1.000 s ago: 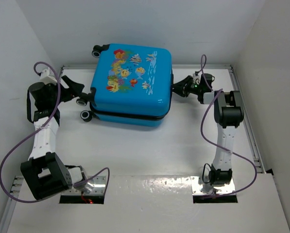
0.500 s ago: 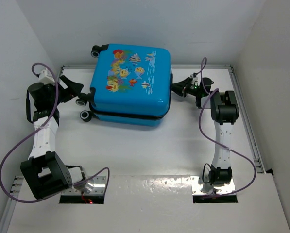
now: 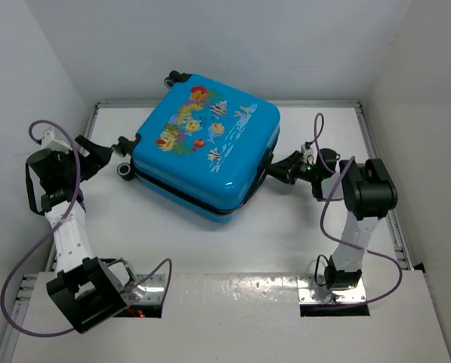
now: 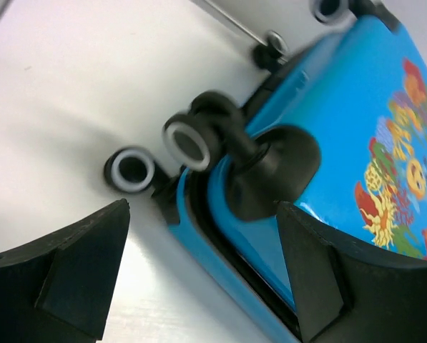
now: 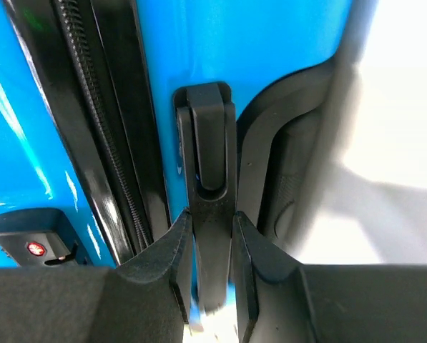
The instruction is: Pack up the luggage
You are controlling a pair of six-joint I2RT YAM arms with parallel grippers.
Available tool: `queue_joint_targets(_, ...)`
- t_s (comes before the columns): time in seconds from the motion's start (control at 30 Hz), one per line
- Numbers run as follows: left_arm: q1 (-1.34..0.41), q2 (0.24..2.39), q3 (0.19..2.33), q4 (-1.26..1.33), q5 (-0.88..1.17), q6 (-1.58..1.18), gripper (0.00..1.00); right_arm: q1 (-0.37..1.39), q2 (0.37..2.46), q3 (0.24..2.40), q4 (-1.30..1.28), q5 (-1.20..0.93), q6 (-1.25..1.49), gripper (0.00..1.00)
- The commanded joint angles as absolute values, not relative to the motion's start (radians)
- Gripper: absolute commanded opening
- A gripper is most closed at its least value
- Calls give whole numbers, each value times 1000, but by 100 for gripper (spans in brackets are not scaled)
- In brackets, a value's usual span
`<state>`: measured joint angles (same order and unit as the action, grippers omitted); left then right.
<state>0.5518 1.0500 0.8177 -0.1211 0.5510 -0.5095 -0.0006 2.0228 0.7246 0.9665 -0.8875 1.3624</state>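
The luggage [image 3: 202,155] is a bright-blue hard-shell suitcase with fish prints, lying closed and skewed on the white table. My right gripper [image 3: 274,168] is at its right end, shut on the black side handle [image 5: 212,164], which runs between the jaws of the right gripper [image 5: 212,218]. My left gripper [image 3: 100,157] stands open just left of the suitcase's wheeled end, holding nothing. In the left wrist view, the left gripper [image 4: 202,214] frames the blue shell edge [image 4: 227,271] and two black wheels [image 4: 188,143], without touching them.
A black zipper band [image 5: 91,128] and a small lock with a red dot [image 5: 34,246] sit beside the handle. White walls close in the table at the left, back and right. A metal rail [image 3: 380,166] runs along the right edge.
The suitcase has swung round, its right end coming toward the near side with my right gripper, which has closed on the handle. My left arm has drawn back to the left.
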Motion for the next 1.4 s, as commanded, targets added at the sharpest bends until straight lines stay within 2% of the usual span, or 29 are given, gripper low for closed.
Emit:
queue_joint_targets(0.0,629,968,805,-221,545,-517,87,34,1801,533,1041,-1011,1256,0)
queue_joint_targets(0.13,663,946,839,-383,491,-517,86,44,1683,381,1059,-1025,1282,0)
queue_joint_targets(0.2,689,971,848,-488,459,-517,86,25,1553,351,920,-1031,1174,0)
queue_joint_targets(0.23,689,971,848,-514,439,-528,85,23,1511,357,601,-1020,1110,0)
queue_joint_targets(0.27,689,985,848,-556,401,-546,83,3,1370,392,465,-1008,851,1)
queue_joint_targets(0.33,689,1020,833,-568,387,-558,83,3,1297,426,145,-937,671,6)
queue_joint_targets(0.37,669,1035,816,-580,387,-569,83,-32,1235,457,105,-905,643,8)
queue_joint_targets(0.43,637,1064,805,-580,367,-597,82,-112,1165,488,45,-884,626,19)
queue_joint_targets(0.53,565,1130,753,-522,354,-656,82,-227,1169,573,46,-839,646,21)
queue_joint_targets(0.67,468,1202,703,-381,363,-735,80,-331,1258,733,45,-899,683,21)
queue_joint_targets(0.77,385,1284,687,-284,394,-796,79,-371,1311,819,58,-796,663,21)
queue_joint_targets(0.83,313,1333,660,-212,394,-847,79,-367,1360,859,112,-646,631,21)
queue_joint_targets(1.0,200,1461,685,-26,382,-923,79,-330,1601,1020,155,-586,655,26)
queue_joint_targets(1.03,172,1503,742,4,382,-937,79,-325,1703,1101,152,-584,685,29)
queue_joint_targets(1.17,149,1722,915,138,382,-986,79,-275,1859,1230,173,-591,716,33)
queue_joint_targets(1.37,130,2067,1300,354,503,-1060,79,-198,2061,1413,164,-635,829,34)
